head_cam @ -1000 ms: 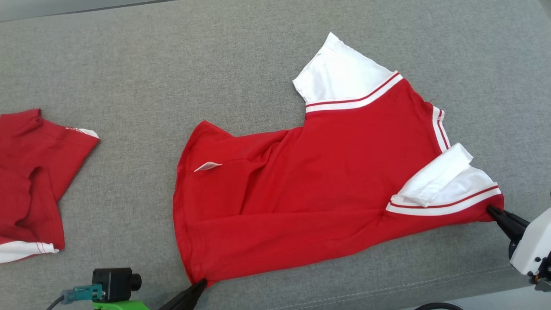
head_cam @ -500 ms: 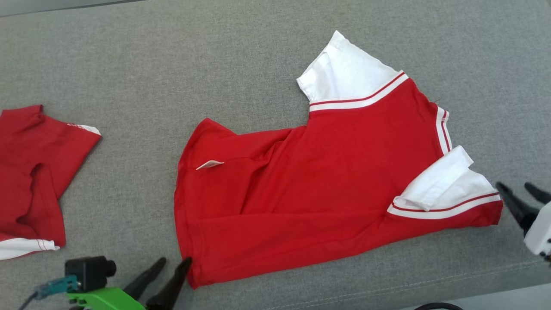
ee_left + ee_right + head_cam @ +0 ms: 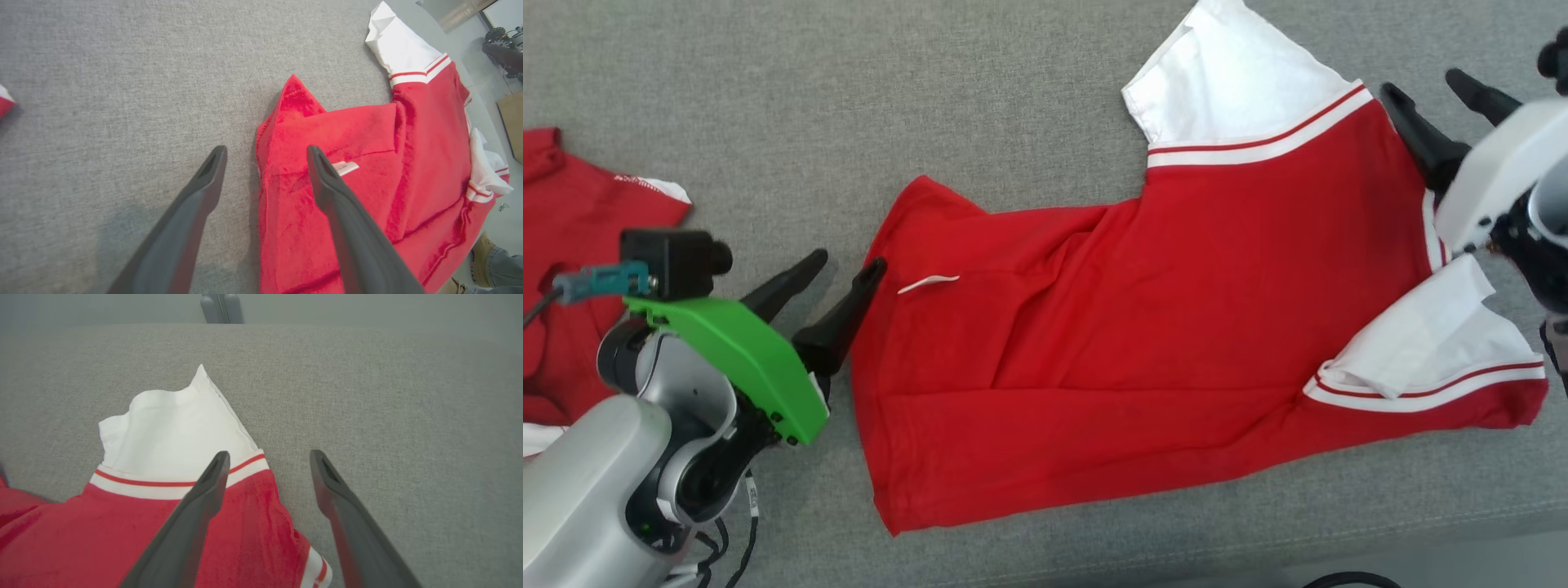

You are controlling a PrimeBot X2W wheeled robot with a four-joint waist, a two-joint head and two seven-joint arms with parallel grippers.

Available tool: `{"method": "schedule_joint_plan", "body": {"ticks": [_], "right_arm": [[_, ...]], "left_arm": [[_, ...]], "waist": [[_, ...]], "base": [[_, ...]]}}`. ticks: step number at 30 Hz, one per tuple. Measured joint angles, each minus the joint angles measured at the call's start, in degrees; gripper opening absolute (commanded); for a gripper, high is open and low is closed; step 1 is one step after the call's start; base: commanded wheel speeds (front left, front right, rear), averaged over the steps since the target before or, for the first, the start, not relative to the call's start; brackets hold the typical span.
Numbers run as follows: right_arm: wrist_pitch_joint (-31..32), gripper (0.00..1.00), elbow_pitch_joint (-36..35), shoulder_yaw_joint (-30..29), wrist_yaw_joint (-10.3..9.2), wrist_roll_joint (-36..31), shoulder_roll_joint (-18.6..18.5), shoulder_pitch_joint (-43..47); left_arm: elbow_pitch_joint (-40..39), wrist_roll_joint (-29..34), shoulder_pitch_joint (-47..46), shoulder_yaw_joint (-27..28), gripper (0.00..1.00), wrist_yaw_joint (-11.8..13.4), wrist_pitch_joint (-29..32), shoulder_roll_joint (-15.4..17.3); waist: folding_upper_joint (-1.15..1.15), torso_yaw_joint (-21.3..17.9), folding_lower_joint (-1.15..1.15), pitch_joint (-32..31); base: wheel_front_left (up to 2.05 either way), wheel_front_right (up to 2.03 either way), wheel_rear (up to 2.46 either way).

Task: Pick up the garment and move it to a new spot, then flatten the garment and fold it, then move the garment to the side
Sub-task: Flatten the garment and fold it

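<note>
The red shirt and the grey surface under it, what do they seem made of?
Red shirt: soft matte knit, likely cotton or a blend; it creases and lies limp. Grey surface: matte woven upholstery-like cloth, going by its flecked, grainy weave.

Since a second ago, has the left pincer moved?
Yes. The left pincer let go of the shirt at its lower corner and travelled up its edge to beside the white label, jaws open.

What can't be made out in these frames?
Second red garment: head view, cut by left edge, overlapped by left arm.
Label print on the red shirt: too small, head view.
Shirt neckline: head view, partly behind the right gripper.
Person: left wrist view, cut off beyond shoe and trouser leg.
</note>
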Motion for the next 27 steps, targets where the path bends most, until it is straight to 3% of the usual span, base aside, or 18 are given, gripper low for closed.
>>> {"method": "schedule_joint_plan", "body": {"ticks": [9, 14, 20, 21, 22, 23, 24, 25, 26, 27], "right_arm": [[0.9, 1.00, 11.9, 5.3, -0.01, -4.1, 1.0, -16.6], [0.3, 1.00, 17.3, 8.9, -0.01, -4.6, 2.0, -21.1], [-0.2, 1.00, 20.0, 11.9, -0.01, -3.2, 2.1, -23.2], [-0.3, 1.00, 20.3, 12.3, -0.01, -3.0, 1.9, -23.4], [-0.4, 1.00, 20.6, 12.7, 0.00, -2.9, 1.7, -23.6], [-0.4, 1.00, 20.8, 13.2, -0.01, -2.5, 1.6, -23.8], [-0.4, 1.00, 21.0, 13.5, -0.01, -2.0, 1.5, -24.0], [-0.5, 0.38, 21.1, 13.8, -0.01, -1.5, 1.4, -24.1], [-0.8, 0.00, 21.3, 14.0, -0.01, -1.0, 1.4, -24.2], [-0.8, 0.00, 21.5, 14.2, -0.01, -0.3, 1.4, -24.3]], "left_arm": [[8.6, 0.6, -10.6, -2.6, 1.00, -4.9, 4.5, -6.5], [12.0, 0.7, -15.5, -4.4, 1.00, -8.3, 6.2, -10.5], [12.5, 0.0, -17.6, -5.8, 1.00, -10.4, 8.2, -13.5], [12.5, -0.5, -17.7, -5.9, 0.93, -10.6, 8.5, -14.0], [12.5, -0.9, -17.7, -6.0, 0.55, -10.8, 8.8, -14.3], [12.5, -1.3, -17.7, -6.0, 0.33, -10.9, 9.1, -14.5], [12.6, -1.6, -17.7, -6.0, 0.00, -11.2, 9.1, -14.7], [12.7, -1.9, -17.7, -6.1, 0.00, -11.3, 9.5, -14.9], [12.8, -2.0, -17.7, -6.2, 0.00, -11.4, 9.7, -14.9], [12.9, -2.1, -17.7, -6.2, 0.00, -11.6, 9.6, -14.9]], "waist": [[0.00, 3.7, 0.00, 6.1], [0.00, 6.8, 0.00, 7.8], [0.00, 8.4, 0.00, 8.3], [0.00, 8.5, 0.00, 8.3], [0.00, 8.5, 0.00, 8.3], [0.00, 8.5, 0.00, 8.2], [0.00, 8.4, 0.00, 8.2], [0.00, 8.3, 0.00, 8.2], [0.00, 8.2, 0.00, 8.1], [0.00, 8.1, 0.01, 8.0]], "base": [[0.00, 0.00, 0.00], [0.00, 0.00, 0.00], [0.00, 0.00, 0.00], [0.00, 0.00, 0.00], [0.00, 0.00, 0.00], [0.00, 0.00, 0.00], [0.00, 0.00, 0.00], [0.00, 0.00, 0.00], [0.00, 0.00, 0.00], [0.00, 0.00, 0.00]]}}
